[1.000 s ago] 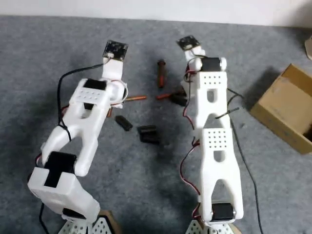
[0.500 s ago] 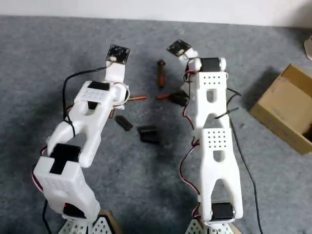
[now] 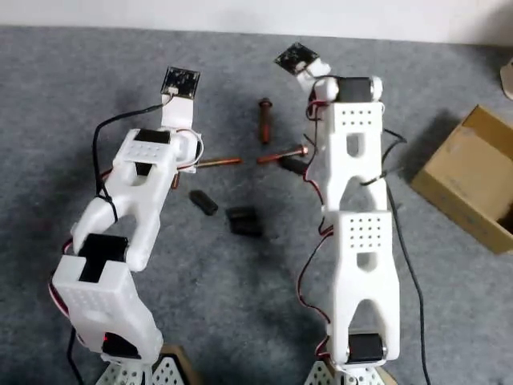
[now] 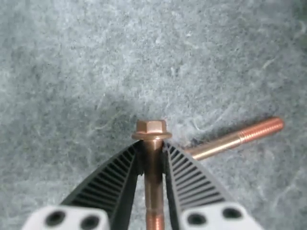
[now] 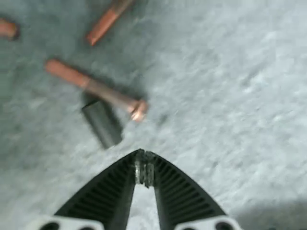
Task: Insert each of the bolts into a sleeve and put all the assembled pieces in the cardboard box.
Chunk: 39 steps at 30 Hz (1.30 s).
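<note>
My left gripper [image 4: 151, 148] is shut on a copper bolt [image 4: 152, 132], whose hex head sticks out past the fingertips above the grey carpet. A second bolt [image 4: 235, 139] lies on the carpet just beyond it and appears again in the high view [image 3: 218, 163]. My right gripper [image 5: 144, 165] is shut with nothing in it. It hangs a short way from a third bolt [image 5: 93, 88] and a black sleeve [image 5: 103, 125] that lie side by side. Three more black sleeves [image 3: 203, 202] [image 3: 243, 220] lie between the arms. The cardboard box [image 3: 473, 176] stands at the right edge.
One more bolt [image 3: 264, 120] lies farther back between the two wrists. Grey carpet [image 3: 240, 305] covers the whole work surface. Loose cables run along both arms.
The right arm has risen a little, uncovering the bolt and sleeve beside it. The left arm's wrist has shifted slightly left and back with its bolt.
</note>
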### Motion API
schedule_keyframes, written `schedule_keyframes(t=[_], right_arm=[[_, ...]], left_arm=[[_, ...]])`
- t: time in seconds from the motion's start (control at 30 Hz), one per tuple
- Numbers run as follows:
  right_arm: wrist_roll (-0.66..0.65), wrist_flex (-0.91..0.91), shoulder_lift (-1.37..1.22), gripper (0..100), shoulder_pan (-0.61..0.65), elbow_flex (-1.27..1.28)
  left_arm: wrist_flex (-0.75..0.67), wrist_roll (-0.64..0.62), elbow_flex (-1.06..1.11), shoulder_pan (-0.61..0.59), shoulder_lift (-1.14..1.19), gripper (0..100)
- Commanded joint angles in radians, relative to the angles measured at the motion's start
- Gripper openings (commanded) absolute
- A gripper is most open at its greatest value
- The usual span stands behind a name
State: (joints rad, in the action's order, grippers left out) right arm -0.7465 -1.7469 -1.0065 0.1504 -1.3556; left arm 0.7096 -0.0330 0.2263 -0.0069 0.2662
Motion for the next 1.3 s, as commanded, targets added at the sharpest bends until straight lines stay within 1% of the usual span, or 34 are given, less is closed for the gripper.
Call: schedule_keyframes(t=[0.0,0.23,0.4,0.47,0.57,0.7,0.77,1.1,1.27], right_arm=[[-0.006,-0.007,0.168,0.6,0.022,0.16],[-0.124,-0.008,0.183,0.6,0.031,0.211],[-0.273,-0.008,0.182,0.6,0.047,0.217],[-0.299,-0.008,0.165,0.7,0.061,0.217],[-0.305,-0.008,0.122,2.2,0.087,0.209],[-0.308,-0.007,0.056,11.5,0.107,0.206],[-0.31,-0.005,0.035,13.9,0.108,0.206],[-0.31,0.054,-0.038,13.9,0.117,0.205],[-0.31,0.065,-0.059,13.9,0.147,0.205]], left_arm=[[-0.023,0.0,-0.059,-0.007,-0.015,1],[-0.02,0.002,-0.059,-0.007,-0.015,1],[-0.02,0.003,-0.059,-0.007,-0.015,1],[-0.02,0.003,-0.059,-0.007,-0.015,1],[-0.02,0.003,-0.059,-0.007,-0.015,1],[-0.021,0.003,-0.059,-0.007,-0.015,1],[-0.021,0.003,-0.059,-0.007,-0.015,1],[-0.021,0.005,-0.059,-0.007,-0.015,1],[-0.023,0.005,-0.059,-0.007,-0.015,1]])
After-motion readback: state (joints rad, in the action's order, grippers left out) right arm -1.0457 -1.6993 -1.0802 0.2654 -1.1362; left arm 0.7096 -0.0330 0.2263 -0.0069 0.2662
